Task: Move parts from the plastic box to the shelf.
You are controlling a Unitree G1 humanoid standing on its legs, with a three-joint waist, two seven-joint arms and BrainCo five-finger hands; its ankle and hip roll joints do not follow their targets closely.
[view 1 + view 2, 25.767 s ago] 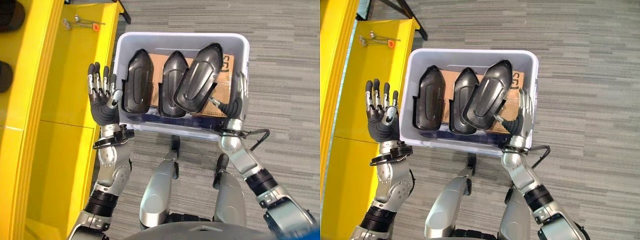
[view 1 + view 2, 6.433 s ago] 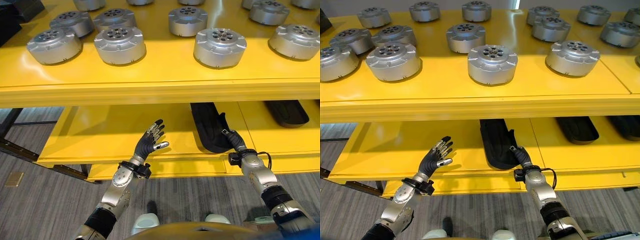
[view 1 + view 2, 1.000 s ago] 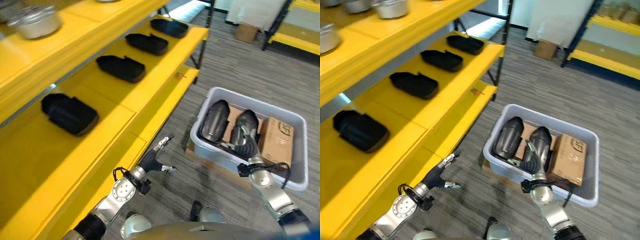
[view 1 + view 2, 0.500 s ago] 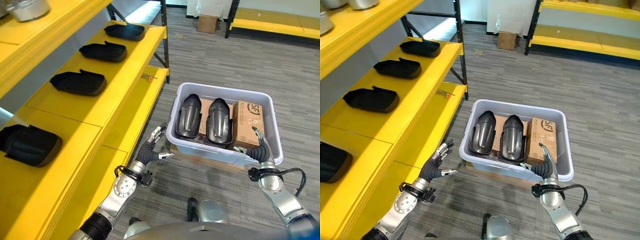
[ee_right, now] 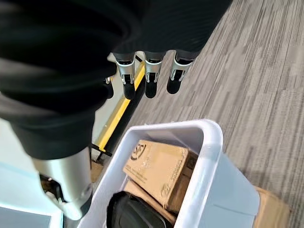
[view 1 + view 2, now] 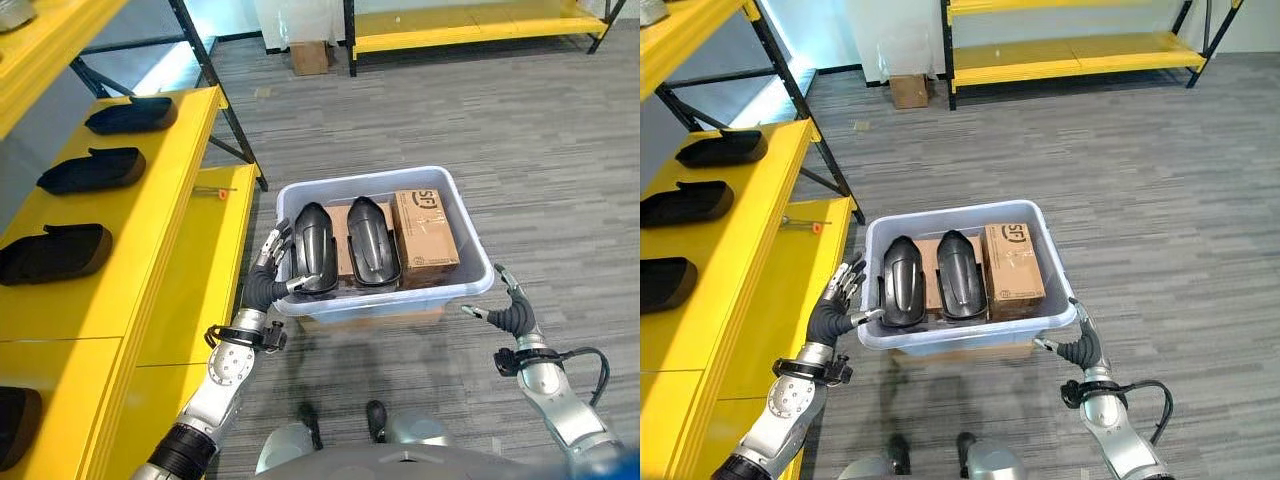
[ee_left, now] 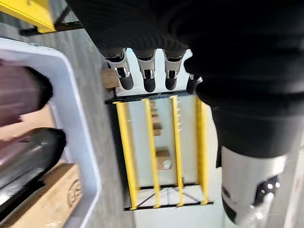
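Silver-fingered left robot hand and right robot hand flank plastic box, fingers spread, empty.

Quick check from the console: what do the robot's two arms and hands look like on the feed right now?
Both arms are silver-grey metal segments with black bands at the joints. The left hand and the right hand each have a dark ribbed cover over the wrist and back of the hand, with silver fingers ending in dark tips and a separate thumb.
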